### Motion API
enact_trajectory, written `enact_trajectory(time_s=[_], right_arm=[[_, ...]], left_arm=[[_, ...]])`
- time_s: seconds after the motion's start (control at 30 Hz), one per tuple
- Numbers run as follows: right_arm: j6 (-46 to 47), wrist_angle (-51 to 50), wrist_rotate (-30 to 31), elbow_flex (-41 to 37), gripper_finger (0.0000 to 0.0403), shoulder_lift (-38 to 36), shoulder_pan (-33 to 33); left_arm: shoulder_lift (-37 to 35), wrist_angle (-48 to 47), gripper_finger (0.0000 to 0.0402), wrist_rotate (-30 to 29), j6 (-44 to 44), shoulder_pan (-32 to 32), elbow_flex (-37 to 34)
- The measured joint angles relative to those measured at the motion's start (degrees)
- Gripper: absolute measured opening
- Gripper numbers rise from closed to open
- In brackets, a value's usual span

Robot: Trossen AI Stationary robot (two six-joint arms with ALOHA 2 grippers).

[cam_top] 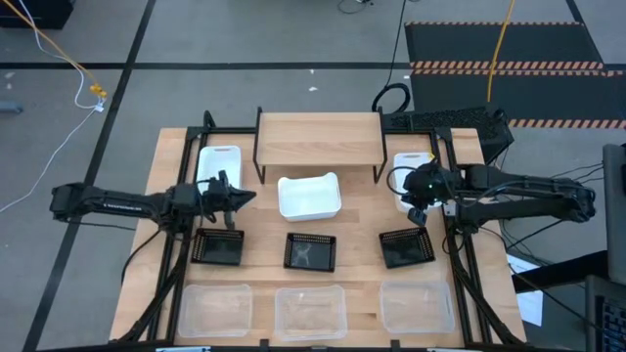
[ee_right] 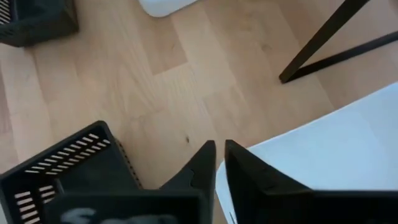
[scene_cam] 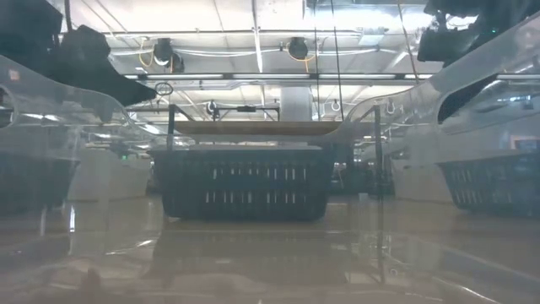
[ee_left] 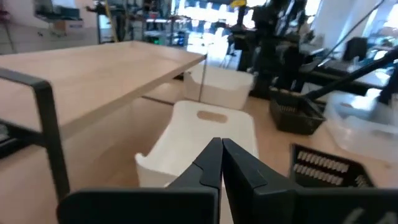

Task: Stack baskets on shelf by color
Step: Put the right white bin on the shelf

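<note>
In the high view the light-wood shelf (cam_top: 318, 142) stands at the table's far side with nothing on its top. Three white baskets (cam_top: 218, 164) (cam_top: 309, 196) (cam_top: 406, 161) sit on the table around it, three black mesh baskets (cam_top: 217, 246) (cam_top: 310, 252) (cam_top: 406, 247) form a middle row, and three clear baskets (cam_top: 215, 308) (cam_top: 310, 311) (cam_top: 416, 305) line the near edge. My left gripper (cam_top: 250, 196) (ee_left: 221, 146) is shut, above the table left of the middle white basket (ee_left: 205, 134). My right gripper (cam_top: 417, 210) (ee_right: 219, 148) is slightly open, over the near edge of the right white basket (ee_right: 336, 143).
The shelf's thin black legs (ee_left: 46, 124) (ee_right: 336, 37) stand close to both grippers. A black mesh basket (ee_right: 62, 171) lies just below the right gripper. Bare tabletop (cam_top: 362, 210) shows between the white and black rows. The low view looks through the clear baskets' walls (scene_cam: 472, 76).
</note>
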Motion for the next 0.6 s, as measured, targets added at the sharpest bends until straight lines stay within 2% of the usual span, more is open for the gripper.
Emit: enact_trajectory(time_s=[0.17,0.33,0.43,0.5,0.6], right_arm=[[0.40,-0.15,0.06,0.01,0.0111,5.06,0.03],[6.05,-3.06,-1.21,0.01,0.0163,12.59,-0.44],[7.38,-6.29,1.37,-0.02,0.0170,15.07,-0.41],[7.83,-7.66,4.24,-0.02,0.0168,15.52,-0.67],[6.25,-8.54,4.29,-0.02,0.0156,15.88,-1.71]], left_arm=[[5.25,7.28,0.0017,-0.52,0.58,-0.24,0.00],[9.76,13.72,0.0063,-0.50,0.07,-1.90,0.00],[11.91,14.04,0.0096,-1.15,0.07,-2.47,0.00],[12.93,13.84,0.0114,-3.83,0.53,-2.34,0.00],[13.62,14.58,0.0131,-8.05,0.86,-0.78,0.00]])
